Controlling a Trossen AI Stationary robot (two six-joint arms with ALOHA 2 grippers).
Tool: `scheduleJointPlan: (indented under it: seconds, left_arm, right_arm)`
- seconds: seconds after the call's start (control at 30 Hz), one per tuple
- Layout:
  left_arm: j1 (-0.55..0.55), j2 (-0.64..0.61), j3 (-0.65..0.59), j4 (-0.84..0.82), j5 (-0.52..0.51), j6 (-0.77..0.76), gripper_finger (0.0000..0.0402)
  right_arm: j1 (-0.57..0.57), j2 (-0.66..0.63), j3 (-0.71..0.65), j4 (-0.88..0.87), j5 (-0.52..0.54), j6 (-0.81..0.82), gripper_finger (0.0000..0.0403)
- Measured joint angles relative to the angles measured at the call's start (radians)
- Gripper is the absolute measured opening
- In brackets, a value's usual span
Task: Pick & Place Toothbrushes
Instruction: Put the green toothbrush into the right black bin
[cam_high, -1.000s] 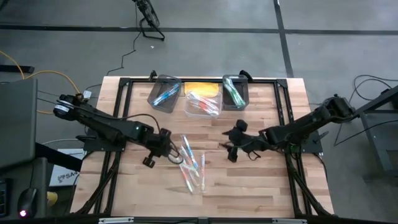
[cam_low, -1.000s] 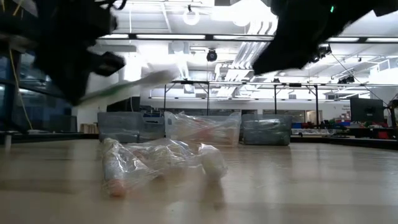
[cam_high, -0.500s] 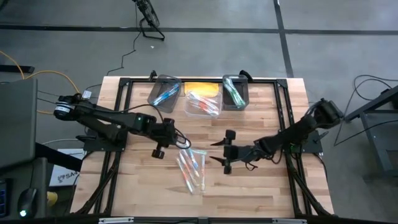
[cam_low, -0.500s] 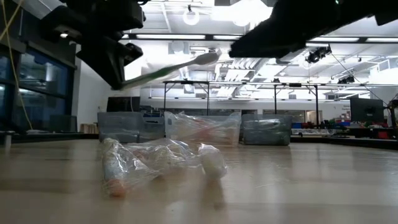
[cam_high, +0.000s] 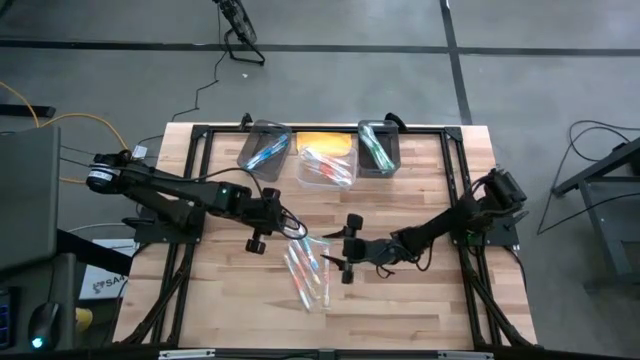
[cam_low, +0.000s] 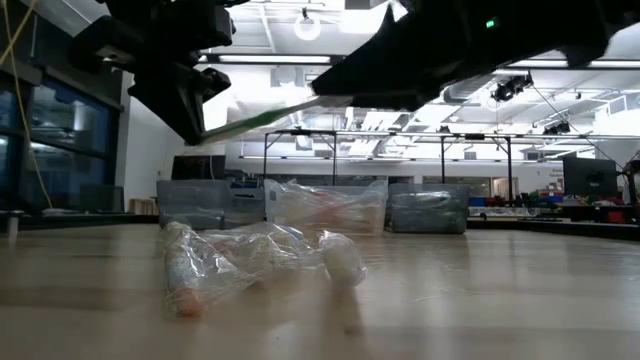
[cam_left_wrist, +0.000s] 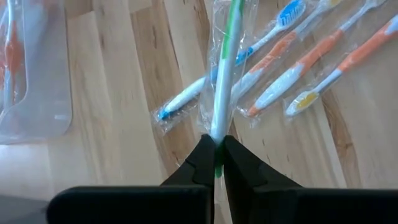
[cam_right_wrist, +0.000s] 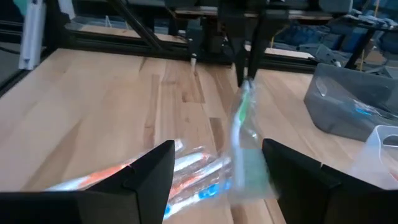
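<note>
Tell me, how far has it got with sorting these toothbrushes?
Partly done. Wrapped toothbrushes already lie in the three plastic bins at the table's far edge. In hand: the left gripper has its fingers shut on a green-and-white wrapped toothbrush held above the table, and the right gripper, fingers open, is right by its free end. Left: the pile of wrapped orange and blue toothbrushes on the wood.

Bins: three rectangular plastic bins (cam_high: 320, 153) are ranged in a row at the 12 o'clock edge of the wooden table (cam_high: 420, 305).
Pile: wrapped loose toothbrushes (cam_high: 308, 270) are laid at the table's centre.
Left gripper (cam_high: 268, 217): placed at 10 o'clock of the pile, a wrapped green-handled toothbrush (cam_left_wrist: 222, 87) clamped above it.
Right gripper (cam_high: 337, 255): placed at 3 o'clock, beside the pile.
</note>
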Motion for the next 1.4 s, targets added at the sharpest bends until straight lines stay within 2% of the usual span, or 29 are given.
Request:
scheduleJointPlan:
  seconds: [0.2,0.37,0.53,0.77,0.93,1.07,1.17,1.27,1.4]
  left_arm:
    - [0.000,0.000,0.000,0.001,-0.003,-0.002,0.0006]
    - [0.000,0.000,0.000,0.001,-0.003,-0.002,0.0006]
    - [0.000,0.000,0.000,0.001,-0.003,-0.002,0.0006]
    - [0.000,0.000,0.000,0.001,-0.003,-0.002,0.0006]
    - [0.000,0.000,0.000,0.006,-0.004,-0.002,0.0028]
    - [0.000,0.000,0.000,-0.010,-0.009,0.026,0.0047]
    - [0.000,-0.003,0.000,-0.052,-0.054,0.031,0.0059]
    - [0.000,-0.017,0.002,-0.106,-0.086,0.011,0.0065]
    - [-0.001,-0.041,-0.001,-0.172,-0.086,-0.049,0.0068]
  right_arm:
    - [-0.042,0.032,0.046,-0.009,0.002,-0.002,0.0229]
    - [-0.068,0.036,0.059,-0.053,-0.007,0.021,0.0205]
    - [-0.067,0.036,0.059,-0.056,-0.007,0.024,0.0163]
    - [-0.065,0.036,0.059,-0.068,-0.010,0.024,0.0083]
    - [-0.064,0.036,0.059,-0.068,-0.019,0.024,0.0026]
    - [-0.065,0.036,0.059,-0.069,-0.010,0.027,0.0015]
    - [-0.064,0.029,0.059,-0.090,0.031,0.039,0.0017]
    - [-0.066,-0.011,0.059,-0.181,0.088,0.065,0.0012]
    - [-0.075,-0.102,0.059,-0.372,0.234,0.126,0.0013]
